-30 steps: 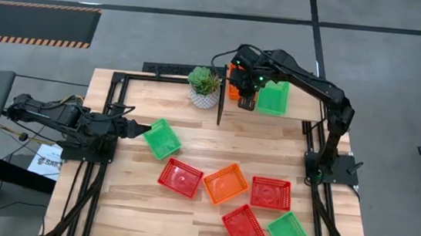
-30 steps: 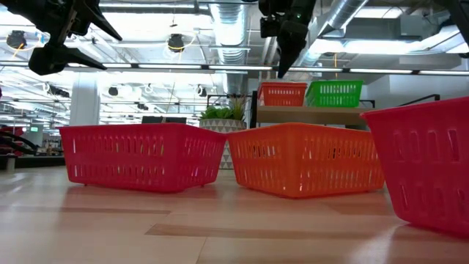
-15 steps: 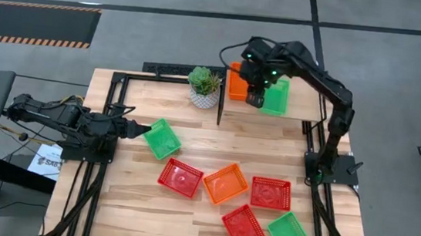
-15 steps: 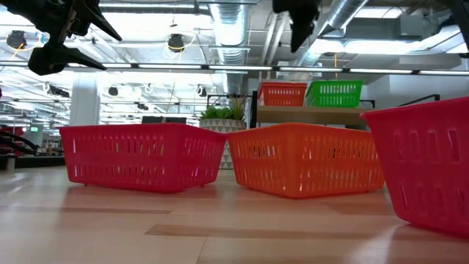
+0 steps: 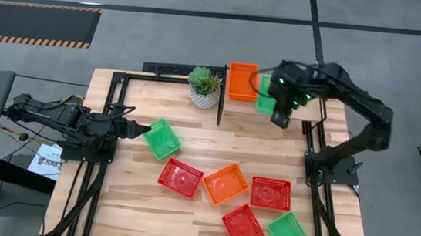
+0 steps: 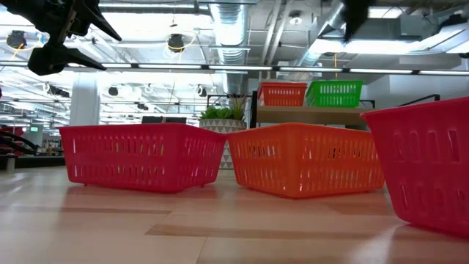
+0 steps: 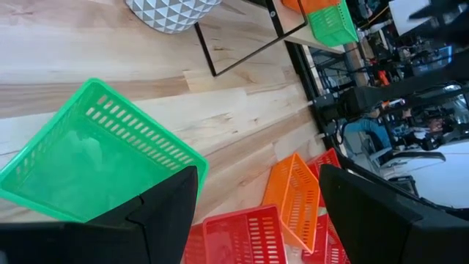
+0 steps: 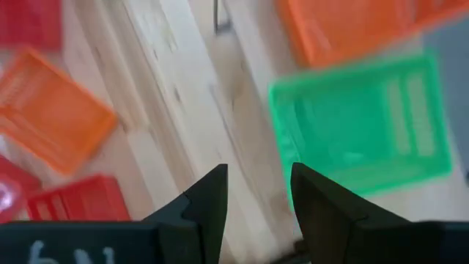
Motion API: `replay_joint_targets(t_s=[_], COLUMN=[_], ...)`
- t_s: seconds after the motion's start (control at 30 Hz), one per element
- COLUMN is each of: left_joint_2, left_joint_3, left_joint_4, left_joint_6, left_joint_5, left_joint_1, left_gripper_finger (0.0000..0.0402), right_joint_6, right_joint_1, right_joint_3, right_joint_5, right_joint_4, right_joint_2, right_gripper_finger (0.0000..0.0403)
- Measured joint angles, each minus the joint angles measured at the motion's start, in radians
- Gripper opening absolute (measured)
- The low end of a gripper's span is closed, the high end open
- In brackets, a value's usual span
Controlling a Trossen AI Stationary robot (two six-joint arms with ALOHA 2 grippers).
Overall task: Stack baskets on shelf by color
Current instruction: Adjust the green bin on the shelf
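— While the right gripper [image 5: 279, 117] hangs over the shelf's [image 6: 311, 114] near edge, what does it carry?
— Nothing; its fingers [image 8: 209, 194] stand apart, empty. The orange basket [image 5: 242, 81] and green basket [image 5: 267, 95] sit side by side on the shelf.
— The left gripper [image 7: 256, 213]?
— Spread wide at a second green basket [image 5: 162, 139] on the table [image 5: 270, 143]; 5 more lie there.
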Motion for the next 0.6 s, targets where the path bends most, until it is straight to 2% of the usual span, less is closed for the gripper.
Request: replay_joint_targets(t_s=[0.17, 0.3, 0.53, 0.6], left_joint_2=[0.000, 0.000, 0.000, 0.000], left_joint_3=[0.000, 0.000, 0.000, 0.000], left_joint_4=[-0.006, -0.013, -0.021, -0.021], left_joint_6=[0.000, 0.000, -0.001, -0.001], left_joint_5=[-0.008, -0.009, -0.010, -0.012], left_joint_1=[0.000, 0.000, 0.000, 0.000], left_gripper_finger=[0.0274, 0.0274, 0.0274, 0.0274], right_joint_6=[-0.045, -0.117, -0.219, -0.237], right_joint_1=[-0.004, -0.017, -0.032, -0.047], right_joint_3=[-0.252, -0.385, -0.441, -0.446], right_joint_5=[0.001, 0.027, 0.180, 0.195], right_joint_4=[0.081, 0.186, 0.268, 0.273], right_joint_2=[-0.117, -0.149, -0.149, -0.147], right_gripper_finger=[0.0170, 0.0169, 0.0168, 0.0166])
